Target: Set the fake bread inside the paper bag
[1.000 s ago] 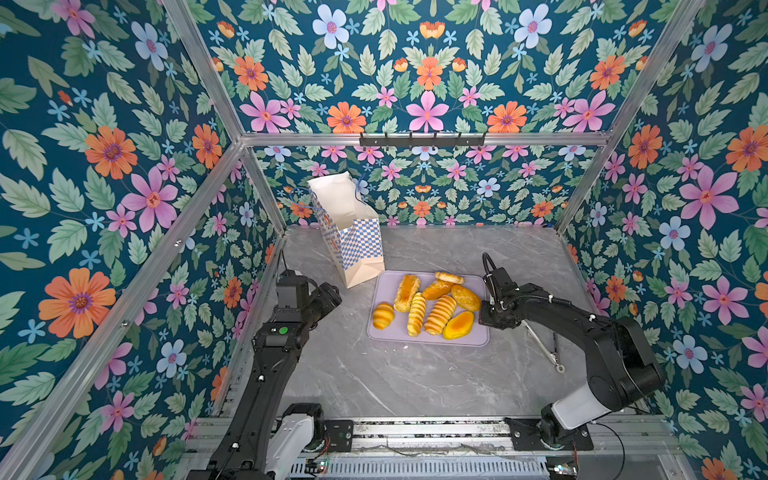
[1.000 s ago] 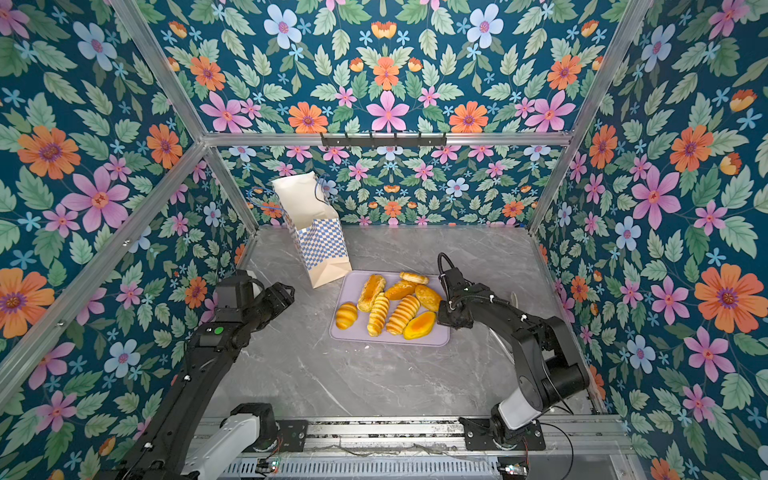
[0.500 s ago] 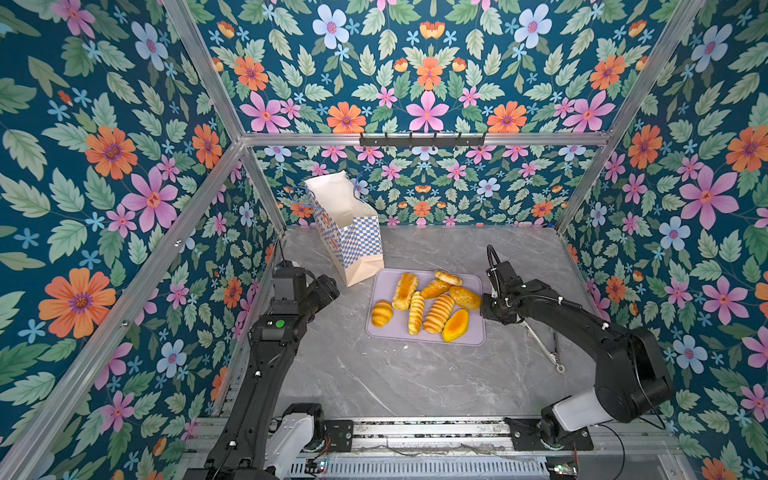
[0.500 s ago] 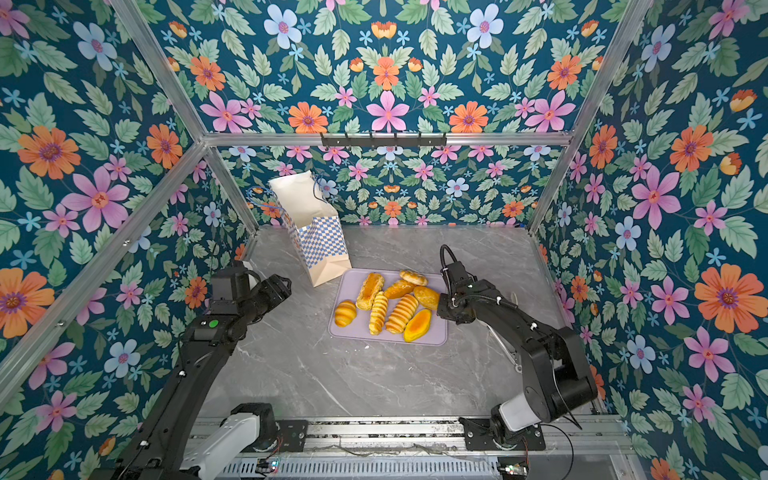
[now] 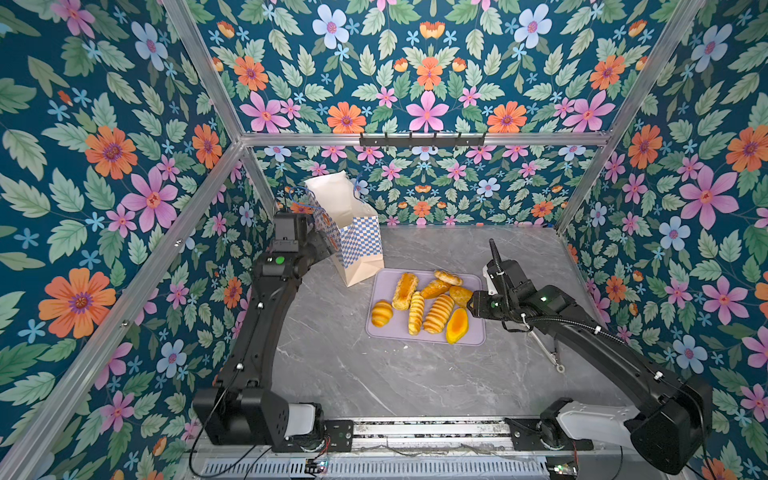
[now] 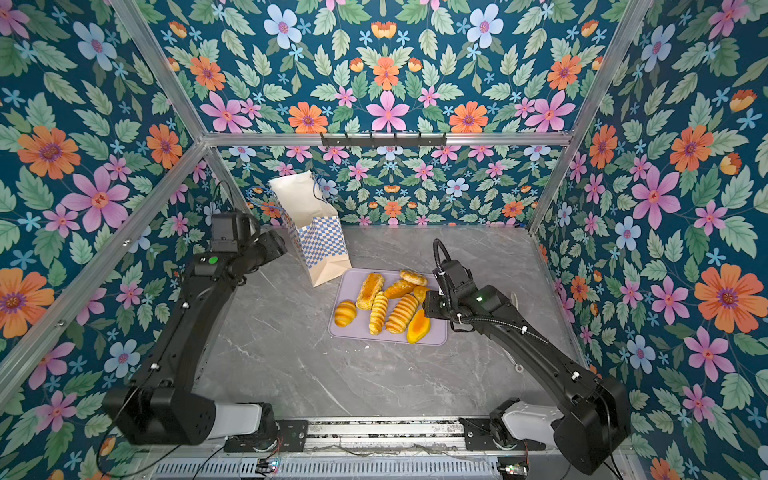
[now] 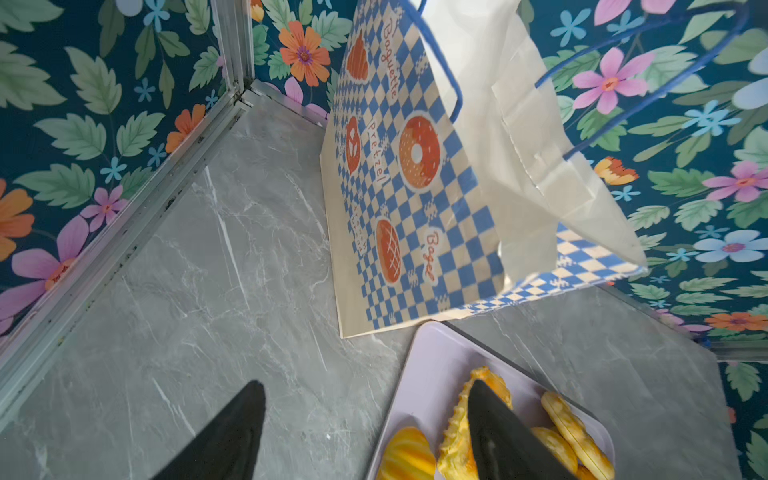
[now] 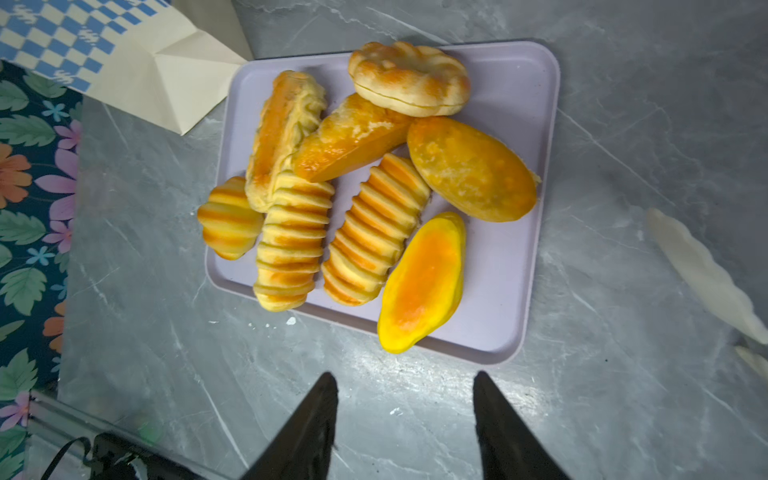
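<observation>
The paper bag point(image 5: 353, 245) point(image 6: 322, 245) point(image 7: 415, 208) stands at the back left, leaning, its mouth open toward the top. Several pieces of fake bread point(image 5: 436, 313) point(image 6: 401, 313) point(image 8: 374, 228) lie piled on a lilac tray point(image 5: 473, 332) point(image 6: 357, 328) point(image 8: 511, 124). My left gripper point(image 5: 326, 247) point(image 7: 365, 384) is open and empty beside the bag's left face, above the table. My right gripper point(image 5: 471, 300) point(image 8: 405, 376) is open at the tray's right edge, next to an oval bun point(image 8: 469, 170), with only bare table between its fingers.
A thin metal tool point(image 5: 548, 353) lies on the grey table right of the tray, under my right arm. A black hook rail point(image 5: 422, 139) runs along the back wall. Floral walls close in the back and both sides.
My right gripper has gone from shut to open, staying at the tray's right edge. My left gripper has moved toward the back, up beside the bag.
</observation>
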You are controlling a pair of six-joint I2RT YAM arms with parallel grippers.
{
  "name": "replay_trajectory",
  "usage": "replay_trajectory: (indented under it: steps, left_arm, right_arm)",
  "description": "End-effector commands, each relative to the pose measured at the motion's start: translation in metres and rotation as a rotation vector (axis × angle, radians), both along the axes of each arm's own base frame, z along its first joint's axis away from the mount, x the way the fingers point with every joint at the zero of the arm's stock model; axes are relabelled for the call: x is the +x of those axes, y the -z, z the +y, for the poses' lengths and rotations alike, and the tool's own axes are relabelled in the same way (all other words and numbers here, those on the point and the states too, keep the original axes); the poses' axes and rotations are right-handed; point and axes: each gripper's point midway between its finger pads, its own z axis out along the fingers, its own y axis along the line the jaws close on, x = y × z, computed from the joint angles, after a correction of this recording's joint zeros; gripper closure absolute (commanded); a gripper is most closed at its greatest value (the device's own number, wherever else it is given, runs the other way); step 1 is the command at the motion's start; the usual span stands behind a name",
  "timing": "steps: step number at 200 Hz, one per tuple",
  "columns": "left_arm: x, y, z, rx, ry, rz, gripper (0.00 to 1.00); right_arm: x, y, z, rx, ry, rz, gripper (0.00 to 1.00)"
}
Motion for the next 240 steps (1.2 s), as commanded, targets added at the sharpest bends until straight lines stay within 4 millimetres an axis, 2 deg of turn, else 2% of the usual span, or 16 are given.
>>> replay_trajectory:
  steps: [1, 39, 55, 89, 110, 128, 161, 175, 240]
  left_arm:
    - [0.018, 0.005, 0.002, 0.082, 0.014, 0.077, 0.22]
    - [0.061, -0.013, -0.004, 0.067, 0.012, 0.039, 0.21]
    - [0.076, -0.012, -0.007, 0.055, 0.014, 0.040, 0.21]
    - [0.101, 0.013, -0.011, 0.052, 0.017, 0.097, 0.22]
    - [0.108, 0.029, -0.013, 0.060, 0.020, 0.129, 0.30]
    - [0.106, 0.028, -0.007, 0.087, -0.001, 0.131, 0.46]
    - [0.095, 0.000, 0.009, 0.145, -0.033, 0.080, 0.86]
    - [0.083, 0.001, 0.016, 0.154, -0.032, 0.111, 1.00]
    - [0.034, 0.002, 0.039, 0.180, -0.032, 0.157, 1.00]
  right_arm:
    - [-0.010, -0.004, 0.001, -0.008, 0.007, 0.004, 0.46]
    - [-0.024, 0.004, 0.002, 0.015, 0.011, 0.020, 0.46]
    - [-0.028, 0.007, -0.002, 0.019, 0.023, 0.018, 0.45]
    - [-0.033, 0.008, -0.008, 0.025, 0.036, 0.008, 0.45]
    - [-0.035, 0.010, -0.010, 0.032, 0.043, 0.008, 0.45]
    - [-0.037, 0.011, -0.010, 0.044, 0.047, 0.007, 0.45]
    - [-0.036, 0.015, -0.007, 0.056, 0.043, 0.013, 0.45]
    - [-0.035, 0.016, -0.004, 0.063, 0.037, 0.016, 0.45]
    - [-0.032, 0.030, 0.025, 0.065, -0.030, 0.063, 0.50]
